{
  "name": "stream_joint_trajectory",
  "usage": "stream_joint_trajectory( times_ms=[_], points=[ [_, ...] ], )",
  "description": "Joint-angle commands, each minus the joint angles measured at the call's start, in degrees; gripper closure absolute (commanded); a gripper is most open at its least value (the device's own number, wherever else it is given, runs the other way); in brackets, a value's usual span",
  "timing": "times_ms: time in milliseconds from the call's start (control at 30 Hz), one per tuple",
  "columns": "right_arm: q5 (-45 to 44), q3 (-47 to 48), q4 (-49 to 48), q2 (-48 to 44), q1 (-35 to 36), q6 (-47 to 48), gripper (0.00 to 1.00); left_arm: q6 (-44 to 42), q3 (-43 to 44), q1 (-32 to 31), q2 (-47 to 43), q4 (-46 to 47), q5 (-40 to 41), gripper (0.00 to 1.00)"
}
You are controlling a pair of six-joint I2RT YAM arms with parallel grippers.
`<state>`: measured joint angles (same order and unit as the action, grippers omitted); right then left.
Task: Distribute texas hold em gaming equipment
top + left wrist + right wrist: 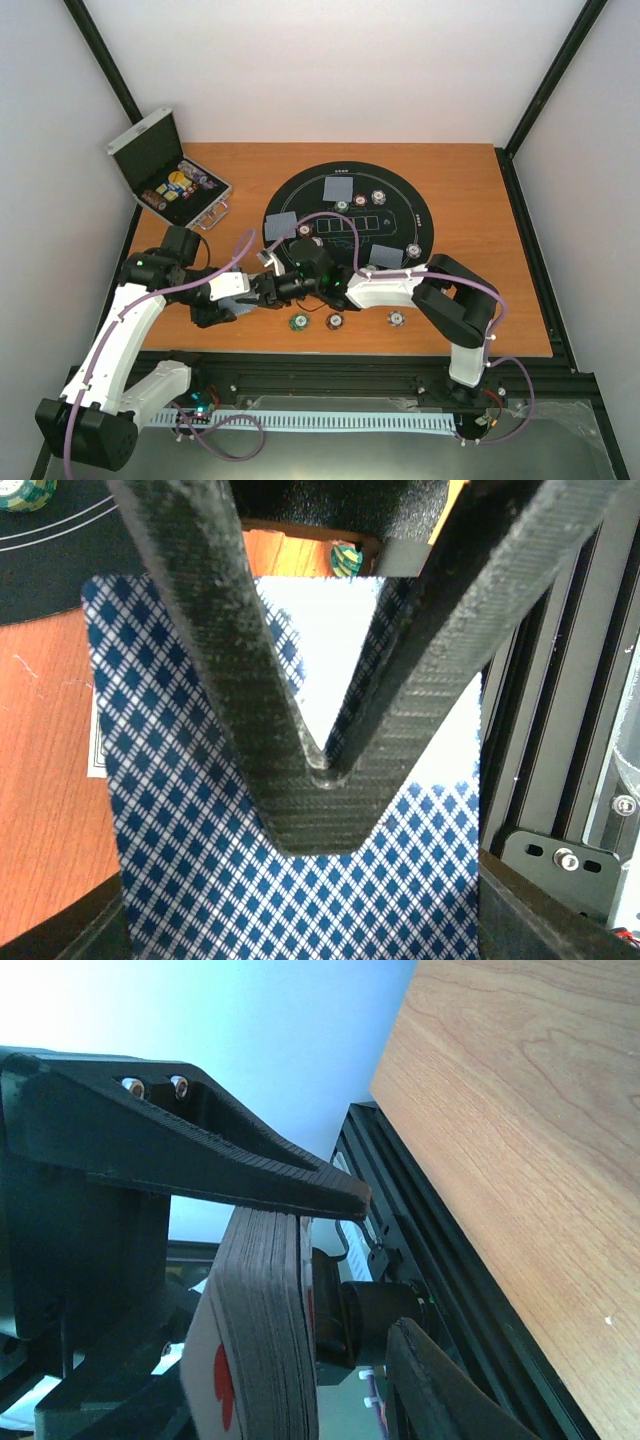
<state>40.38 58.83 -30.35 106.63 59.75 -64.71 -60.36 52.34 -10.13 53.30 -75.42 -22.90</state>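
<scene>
A deck of blue-diamond-backed playing cards (200, 810) fills the left wrist view between the parted fingers of my left gripper (322, 770). In the right wrist view the same deck (265, 1330) shows edge-on with a red pip on its face. My right gripper (378, 1265) is open around it: the upper finger touches the deck's edge and the lower finger stands apart. From above, both grippers meet at the table's front left, left gripper (230, 303) and right gripper (272, 290). Single cards (339, 187) lie on the black mat (300, 190).
Green (298, 321), brown-red (335, 321) and purple-white (396, 318) chips lie on the wood near the front edge. More chips (378, 196) sit on the mat. An open silver case (170, 180) with equipment stands at the back left. Black rails (420, 1210) run along the table's edge.
</scene>
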Motion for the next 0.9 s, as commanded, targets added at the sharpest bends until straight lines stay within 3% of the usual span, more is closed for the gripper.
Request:
stream_joint_trajectory(
  times_ms=[0,333,633,867],
  points=[
    [-1.07,0.67,9.41,-1.01,-1.02,3.66,0.64,-1.56,1.33,-0.11,-1.0,-0.55,-1.16,0.99],
    [-2.46,2.19,15.72,-3.89,-1.14,6.95,0.73,-1.43,-0.7,-0.06,-0.76,0.79,0.83,0.99],
    [-3.14,2.75,19.56,-5.15,-2.0,8.59,0.88,-1.5,-1.33,-0.07,-0.69,1.58,1.89,0.99],
    [-3.11,2.34,21.52,-6.85,-3.08,9.46,0.92,-1.36,-1.71,-0.07,-0.56,2.04,2.54,0.99]
  ],
)
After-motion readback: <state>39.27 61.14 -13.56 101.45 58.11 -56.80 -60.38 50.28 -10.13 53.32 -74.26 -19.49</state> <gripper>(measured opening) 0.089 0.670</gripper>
